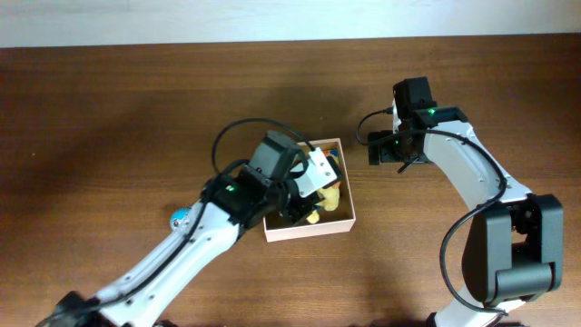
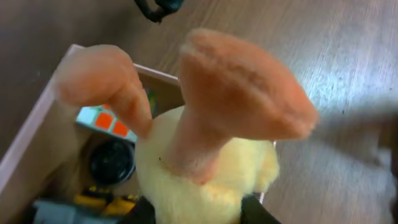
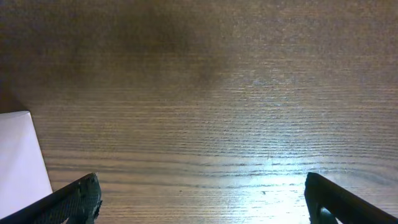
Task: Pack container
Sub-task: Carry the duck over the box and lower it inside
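Left claw: the left claw (image 2: 199,214) is clamped on a yellow plush toy (image 2: 205,180). Its dark fingers (image 2: 255,211) show on either side of the body, and the orange feet (image 2: 242,93) stick up right at the wrist lens.
Where the toy hangs: it's over the container (image 1: 309,232), towards the right side in the overhead view. I cannot tell whether it touches the box floor.
Container: it sits mid-worktop, tan inside, with its thin pale wall (image 2: 37,124) running up the left of the wrist view.
Already in: a colour cube (image 2: 102,118), a black round piece (image 2: 112,163) and something yellow-and-black (image 2: 106,202) lie on the box floor.
Outside: one small blue item (image 1: 181,217) lies on the worktop (image 1: 109,118) just beside the left arm, apart from the box.
Right claw: the right claw (image 3: 200,186) hangs off beyond the box's far right corner, jaws wide, nothing between them, bare wood below.
Progress: well along, by my reckoning. Several toys are in, the plush is yet to be let go, and the blue item looks like the one left over.
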